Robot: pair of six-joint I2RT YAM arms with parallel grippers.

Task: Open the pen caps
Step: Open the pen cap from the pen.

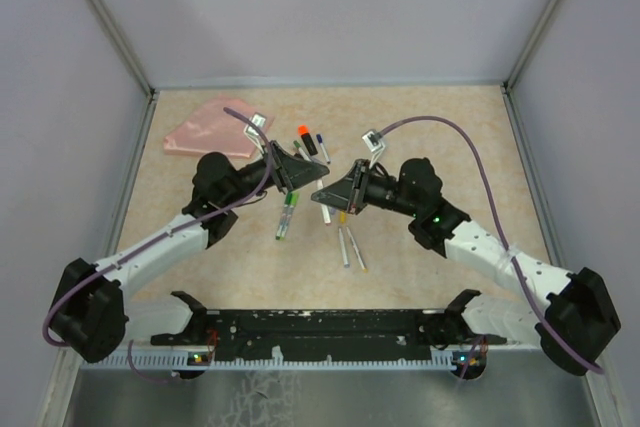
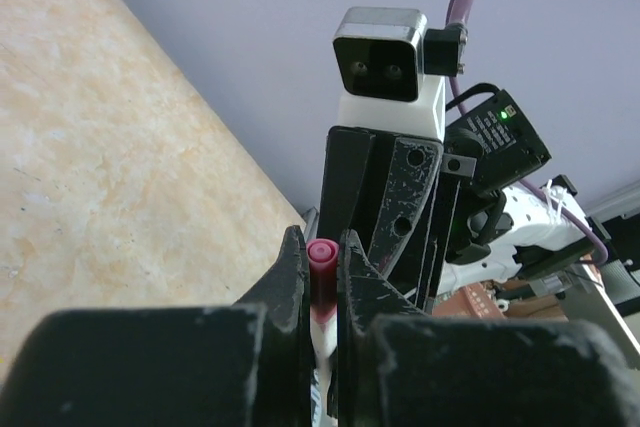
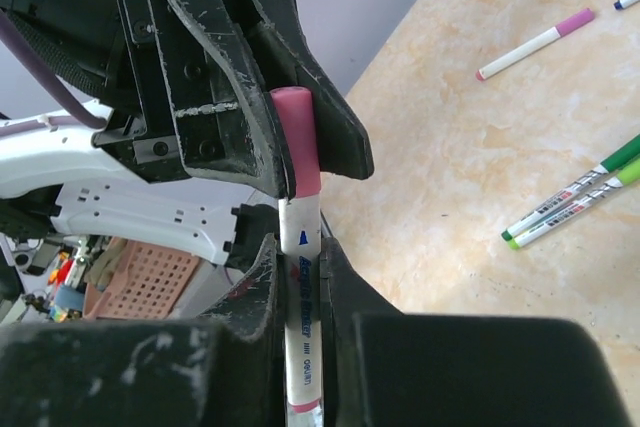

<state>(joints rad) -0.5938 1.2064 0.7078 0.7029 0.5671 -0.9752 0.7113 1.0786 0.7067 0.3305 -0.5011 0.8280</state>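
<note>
We find the pink cap (image 3: 297,137), a smooth matte cylinder with a rounded top, in the air over the middle of the table (image 1: 440,147), seated on the end of its white pen barrel (image 3: 303,347). The barrel is thin, glossy plastic with blue lettering down its length. The left gripper (image 2: 320,257) is clamped on the cap. Its black fingers (image 3: 240,97) are broad and wedge-shaped, and they are scuffed with pale scratches. The right gripper (image 3: 298,257) is closed around the barrel just below the cap, so the two sets of fingertips nearly meet. Both arms reach forward and inward from the near corners with their elbows bent. Their wrists face each other tip to tip, and a purple cable (image 1: 440,122) loops over the right wrist. The tabletop is a mottled beige with a stone-like pattern. Two green pens (image 3: 575,192) lie on it side by side. Another pen with a purple-pink cap (image 3: 535,44) lies well apart from them. In the overhead view an orange cap (image 1: 302,132) sits just beyond the grippers. A flat, soft-looking pink pouch (image 1: 210,127) lies at the far left.
</note>
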